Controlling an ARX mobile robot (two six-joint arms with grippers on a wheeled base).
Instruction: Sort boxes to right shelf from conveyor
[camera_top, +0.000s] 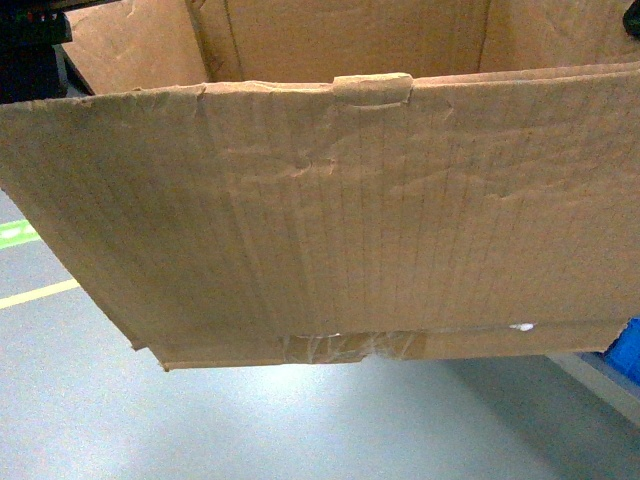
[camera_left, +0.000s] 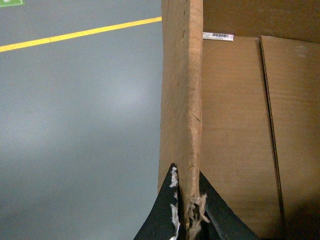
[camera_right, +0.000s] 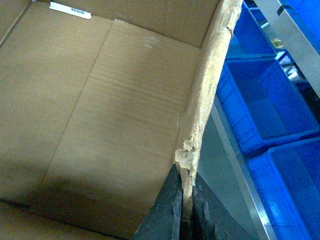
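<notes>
A big brown cardboard box (camera_top: 320, 200) hangs above the floor and fills the head view, its taped bottom seam (camera_top: 330, 347) facing me. My left gripper (camera_left: 186, 170) is shut on the box's left wall (camera_left: 182, 90), one finger on each side. My right gripper (camera_right: 186, 176) is shut on the ragged right wall (camera_right: 202, 110) in the same way. The open box (camera_right: 100, 110) holds nothing but a small white label strip (camera_right: 70, 10). Both grippers show only in part in the head view, at its upper corners. The conveyor is out of view.
Blue plastic bins (camera_right: 265, 100) stand close to the right of the box, with a steel rail (camera_right: 235, 155) between them. A bin corner (camera_top: 625, 350) and a grey ledge (camera_top: 600, 378) show at lower right. The grey floor carries a yellow line (camera_left: 80, 34) on the left.
</notes>
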